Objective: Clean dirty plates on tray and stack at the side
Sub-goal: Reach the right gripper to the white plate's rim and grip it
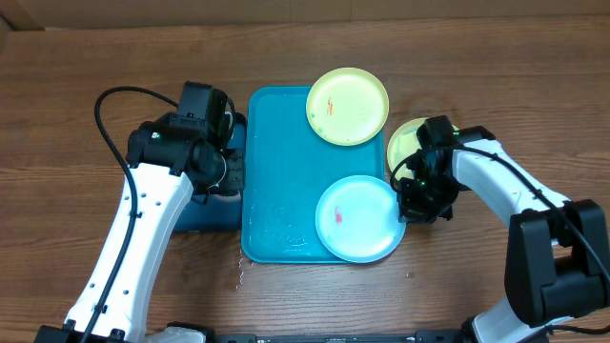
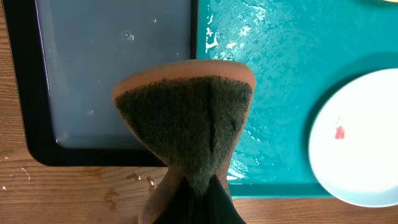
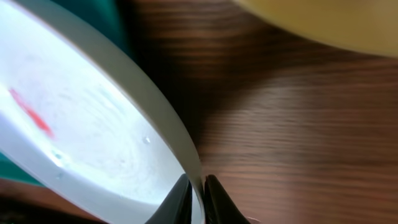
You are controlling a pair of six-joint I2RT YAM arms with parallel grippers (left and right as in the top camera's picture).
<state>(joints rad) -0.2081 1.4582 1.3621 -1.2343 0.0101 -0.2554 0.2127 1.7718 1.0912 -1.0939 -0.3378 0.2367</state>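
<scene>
The light-blue plate [image 1: 359,218] lies on the near right corner of the tray [image 1: 276,162], its rim hanging out past the tray's right edge. There is a small red smear [image 1: 338,216] on its pale centre. My right gripper [image 3: 198,200] is closed on that overhanging rim, a finger on each side of it, the tips almost meeting. A green plate [image 1: 347,105] sits on the tray's far right corner, reaching out over the far and right edges, with faint orange marks on it. A second green plate [image 1: 408,141] lies off the tray, on the table [image 1: 477,57] just beside the tray's right edge, partly hidden by my right arm. The tray's bare floor glistens wet. My left gripper [image 2: 198,198] hangs over the tray's left edge, clamped tight on a sponge [image 2: 186,118] that is pinched into a fold with its dark green scouring face outward. A smaller dark tray [image 2: 112,62] with a black rim sits against the tray's left side, and drops of water dot the wood by the tray's near left corner
</scene>
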